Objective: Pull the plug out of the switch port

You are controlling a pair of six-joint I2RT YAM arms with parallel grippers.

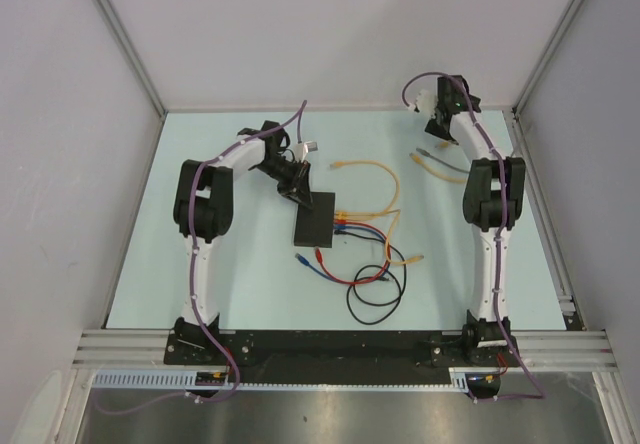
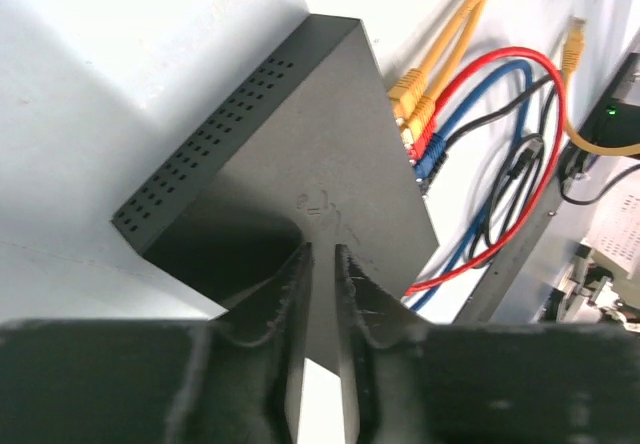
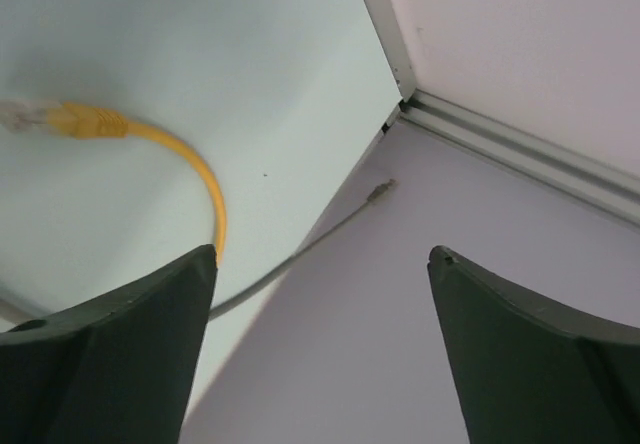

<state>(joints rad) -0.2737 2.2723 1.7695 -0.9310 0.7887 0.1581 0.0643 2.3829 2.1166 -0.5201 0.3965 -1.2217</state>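
Observation:
The flat black switch point(image 1: 315, 222) lies mid-table. In the left wrist view point(image 2: 330, 154) its vented side faces left and its port edge faces right. Two yellow plugs point(image 2: 410, 99), a red plug point(image 2: 421, 136) and a blue plug point(image 2: 428, 159) sit in the ports; they also show in the top view point(image 1: 342, 224). My left gripper point(image 1: 297, 192) rests over the switch's far left corner, its fingers point(image 2: 322, 249) shut to a thin gap and holding nothing. My right gripper point(image 1: 432, 124) is wide open point(image 3: 322, 259) and empty at the far right corner, away from the switch.
Red, blue and black cables point(image 1: 375, 289) loop on the table in front of the switch, with loose red and blue plugs point(image 1: 310, 258). A yellow cable point(image 1: 378, 169) arcs behind. A loose yellow cable point(image 3: 90, 122) and a grey cable point(image 3: 300, 254) lie under the right gripper by the wall.

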